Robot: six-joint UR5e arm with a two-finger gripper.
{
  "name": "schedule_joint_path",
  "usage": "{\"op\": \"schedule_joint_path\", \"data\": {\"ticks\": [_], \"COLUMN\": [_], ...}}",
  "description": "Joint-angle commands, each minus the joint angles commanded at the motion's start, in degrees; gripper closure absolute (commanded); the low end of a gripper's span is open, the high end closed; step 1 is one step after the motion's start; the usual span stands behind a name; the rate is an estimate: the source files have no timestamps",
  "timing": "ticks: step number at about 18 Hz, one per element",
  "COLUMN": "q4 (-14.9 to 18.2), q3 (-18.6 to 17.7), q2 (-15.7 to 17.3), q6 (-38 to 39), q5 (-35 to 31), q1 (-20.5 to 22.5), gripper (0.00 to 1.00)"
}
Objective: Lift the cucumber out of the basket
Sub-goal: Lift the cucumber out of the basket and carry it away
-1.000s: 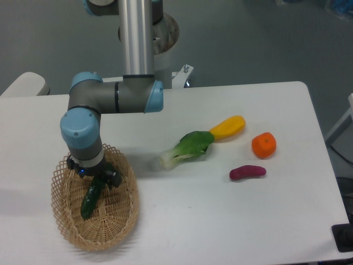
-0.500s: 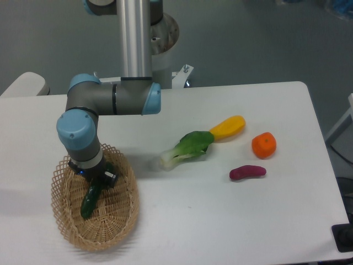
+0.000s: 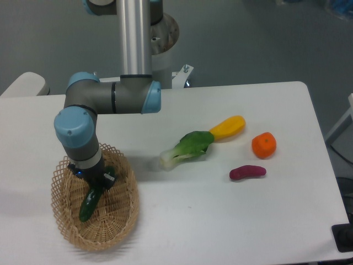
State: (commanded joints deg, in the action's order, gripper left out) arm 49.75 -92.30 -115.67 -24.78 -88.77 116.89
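Dark green and glossy, the cucumber (image 3: 91,200) lies inside the basket (image 3: 66,232) at the near left of the table (image 3: 220,221), slanting from upper right down to lower left across the woven floor. The gripper (image 3: 98,182) is down in the basket over the cucumber's upper end, its dark fingers (image 3: 107,177) close against the skin there. The jaws look drawn in on that end, so the cucumber appears to be grasped, though the wrist hides the contact itself and the firmness of the hold cannot be judged.

The main risk is the grip point. The fingers sit near one tip instead of the middle, so most of the cucumber's length hangs to one side of them. On a lift, that free end would likely swing down and pivot between the pads, and smooth, rounded skin gives little friction to resist it. The vegetable could then slide out and drop back into the wicker, or roll toward the wall.

A second risk is the basket itself. It is light and open-woven, and a finger or the drooping lower end of the cucumber could catch in the lattice rim. That would drag or tip the basket during the rise.

The bok choy (image 3: 186,148), yellow vegetable (image 3: 227,127), orange (image 3: 263,144) and purple vegetable (image 3: 247,173) lie well apart to the right and pose no hazard.
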Motion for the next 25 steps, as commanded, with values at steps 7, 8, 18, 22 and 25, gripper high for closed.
{"op": "schedule_joint_path", "data": {"ticks": [7,8,18,22,25], "q4": [5.3,6.3,14.1,14.6,14.8], "q3": [7.2,7.7,8.1,8.3,8.4], "q2": [2.4,2.6,4.6,4.7,4.1], "q6": [-5.9,-8.4,-37.6,-48.7,-53.7], "q5": [0.7,0.9,2.9,3.2,3.5], "q1": [8.5,10.2,29.7,36.0,38.5], "gripper": [0.83,0.83,0.83,0.83,0.83]}}
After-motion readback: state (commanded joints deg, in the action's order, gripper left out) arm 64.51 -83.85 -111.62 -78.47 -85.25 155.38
